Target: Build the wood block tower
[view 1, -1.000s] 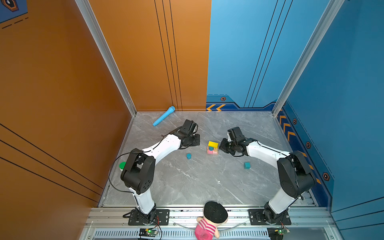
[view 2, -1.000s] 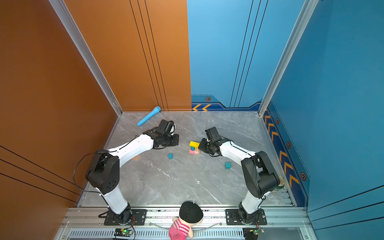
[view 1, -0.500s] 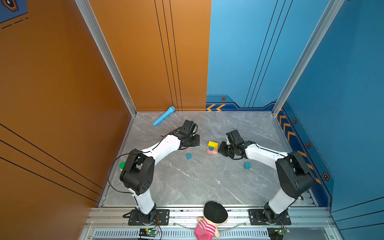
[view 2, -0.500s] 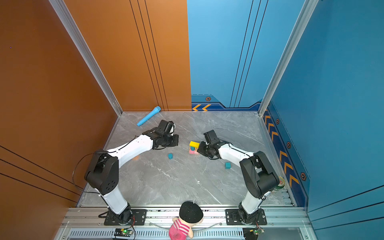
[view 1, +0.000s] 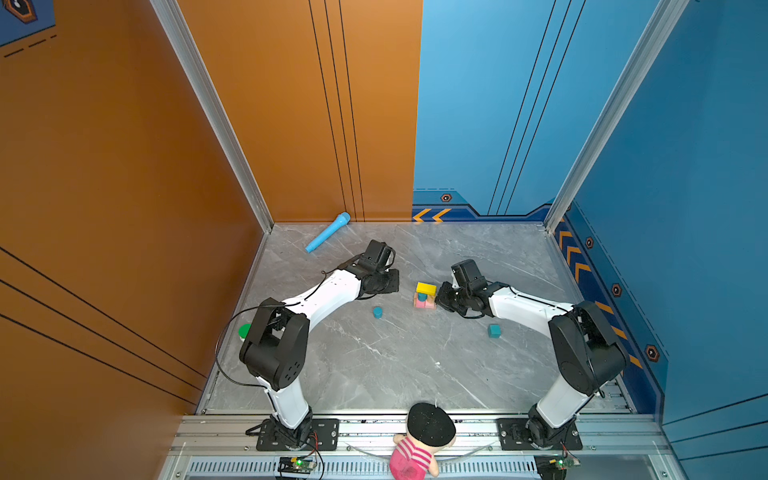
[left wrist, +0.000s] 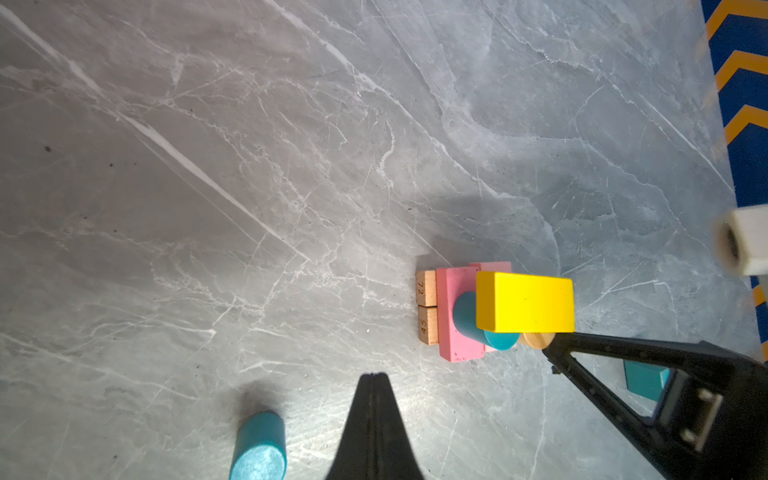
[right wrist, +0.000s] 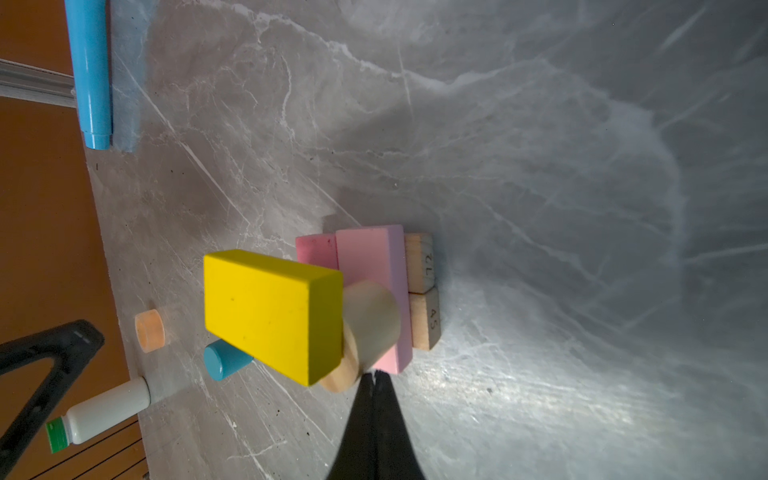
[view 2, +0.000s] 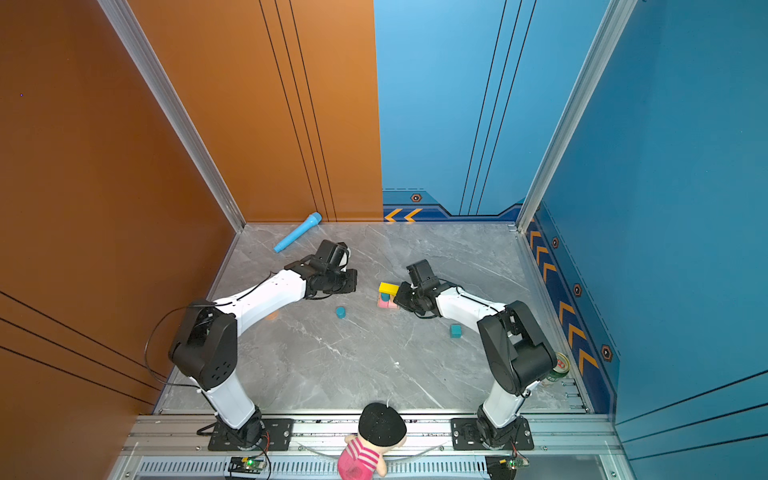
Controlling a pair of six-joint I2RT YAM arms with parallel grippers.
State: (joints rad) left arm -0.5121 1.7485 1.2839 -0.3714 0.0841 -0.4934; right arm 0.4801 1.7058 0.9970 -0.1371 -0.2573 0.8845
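Observation:
The tower (view 1: 424, 295) (view 2: 388, 295) stands mid-table: two tan bars (right wrist: 422, 291) at the bottom, pink bars (right wrist: 374, 266) across them, then a blue cylinder (left wrist: 467, 318) and a tan cylinder (right wrist: 370, 324) carrying a yellow bar (right wrist: 266, 311) (left wrist: 523, 301). My right gripper (right wrist: 376, 374) (view 1: 442, 297) is shut and holds nothing; its tip is at the tan cylinder's upper end. My left gripper (left wrist: 374, 376) (view 1: 388, 286) is shut and empty, well apart from the tower on its left. A loose blue cylinder (view 1: 377, 312) (left wrist: 259, 446) lies near it. A teal cube (view 1: 494, 331) (view 2: 456, 331) sits by the right arm.
A light-blue toy microphone (view 1: 328, 232) (right wrist: 89, 75) lies by the back wall. A white bottle with green cap (right wrist: 99, 411) and a small orange disc (right wrist: 149, 331) sit near the left wall. A doll (view 1: 419, 440) is at the front rail and a can (view 2: 559, 365) at the right edge.
My right gripper has shifted slightly closer in beside the tower. The left arm and the blocks have not visibly moved.

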